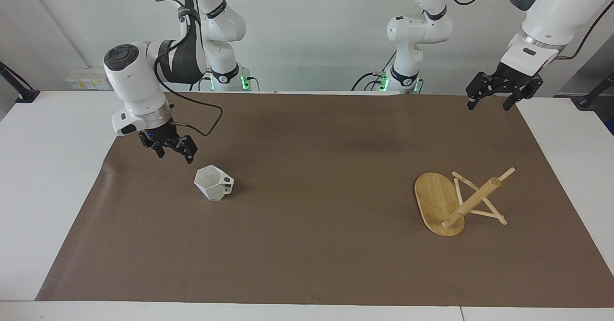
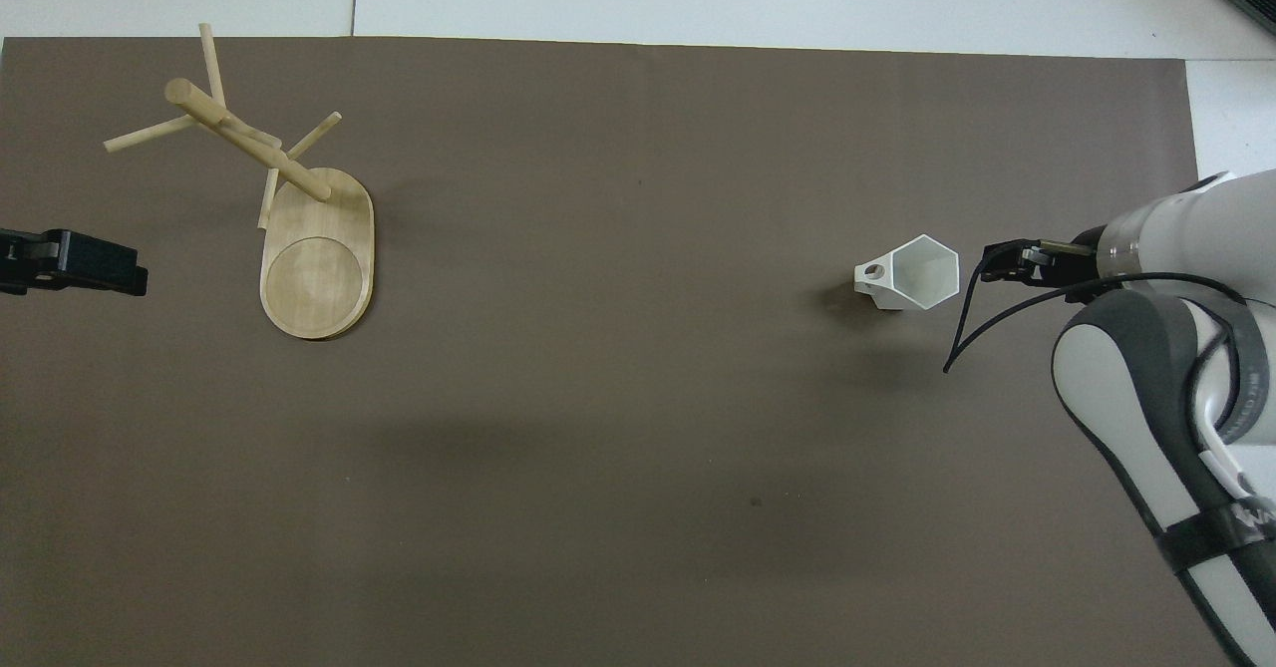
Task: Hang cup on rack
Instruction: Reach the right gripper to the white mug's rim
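Cup (image 1: 213,182), white and faceted, looks light, rigid, slick; its rim wall or blocky handle suits a pinch; right claw (image 1: 168,149) hangs wide just beside it. Left claw (image 1: 499,92) waits wide, near the upright rack (image 1: 455,203).

— Which feeds do you have?

— Two. My facing camera sits high across the bench (image 1: 57,177), looking back at both arm bases, which stand along the top, at twelve o'clock. It takes in the whole brown mat (image 1: 307,263) from some way off.

— And the other?

— My overhead camera hangs above the robots' own end and looks steeply down and forward, so the arms enter from the sides, about three and nine o'clock. It sits closer; the mat fills nearly the whole picture.

— What do they share?

— The mat, with the cup (image 1: 213,182) and the rack (image 1: 455,201) on it, turned half a circle: the cup at nine o'clock in one lies at three o'clock in the other.
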Robot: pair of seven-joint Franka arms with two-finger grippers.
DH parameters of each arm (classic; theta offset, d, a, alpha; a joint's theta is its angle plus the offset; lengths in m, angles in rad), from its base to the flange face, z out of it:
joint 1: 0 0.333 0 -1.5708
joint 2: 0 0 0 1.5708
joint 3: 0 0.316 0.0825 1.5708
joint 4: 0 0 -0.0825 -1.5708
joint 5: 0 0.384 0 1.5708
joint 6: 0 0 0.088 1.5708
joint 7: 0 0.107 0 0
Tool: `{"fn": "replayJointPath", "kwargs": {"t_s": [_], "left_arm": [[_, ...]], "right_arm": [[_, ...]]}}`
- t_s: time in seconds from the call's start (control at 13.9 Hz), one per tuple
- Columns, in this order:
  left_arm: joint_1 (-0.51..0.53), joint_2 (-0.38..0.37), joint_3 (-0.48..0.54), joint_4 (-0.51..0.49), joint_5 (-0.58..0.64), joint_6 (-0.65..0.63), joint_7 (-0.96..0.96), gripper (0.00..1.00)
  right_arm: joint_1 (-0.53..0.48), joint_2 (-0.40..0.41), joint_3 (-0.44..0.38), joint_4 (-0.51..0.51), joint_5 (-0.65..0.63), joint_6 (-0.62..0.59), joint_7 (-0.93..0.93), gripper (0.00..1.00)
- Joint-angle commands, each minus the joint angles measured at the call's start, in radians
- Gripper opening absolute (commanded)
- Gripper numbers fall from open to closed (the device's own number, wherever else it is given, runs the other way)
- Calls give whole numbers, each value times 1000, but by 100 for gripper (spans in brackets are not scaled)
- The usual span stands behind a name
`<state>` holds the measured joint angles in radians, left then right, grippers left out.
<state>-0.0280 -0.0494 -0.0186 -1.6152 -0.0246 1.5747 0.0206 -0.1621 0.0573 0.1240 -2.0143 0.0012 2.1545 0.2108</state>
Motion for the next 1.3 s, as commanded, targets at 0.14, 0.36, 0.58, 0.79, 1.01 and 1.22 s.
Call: {"fn": "replayJointPath", "kwargs": {"t_s": [0.14, 0.36, 0.58, 0.79, 1.01, 1.22], "left_arm": [[14, -21, -7, -20, 0, -7, 5, 100], [14, -21, -7, -20, 0, -7, 5, 100], [14, -21, -7, -21, 0, -7, 5, 100], [14, -21, -7, -20, 0, -7, 5, 100], [14, -21, -7, -20, 0, -7, 5, 100], [14, -21, -7, -20, 0, -7, 5, 100]], "right_arm": [[-4, 32, 6, -27, -23, 80, 24, 100], [-2, 44, 11, -34, -23, 94, 25, 100], [-2, 47, 20, -41, -23, 113, 25, 100], [-2, 56, 29, -64, -23, 152, 28, 100], [-2, 56, 29, -67, -23, 157, 27, 100], [-2, 79, 37, -78, -23, 183, 28, 100]]}}
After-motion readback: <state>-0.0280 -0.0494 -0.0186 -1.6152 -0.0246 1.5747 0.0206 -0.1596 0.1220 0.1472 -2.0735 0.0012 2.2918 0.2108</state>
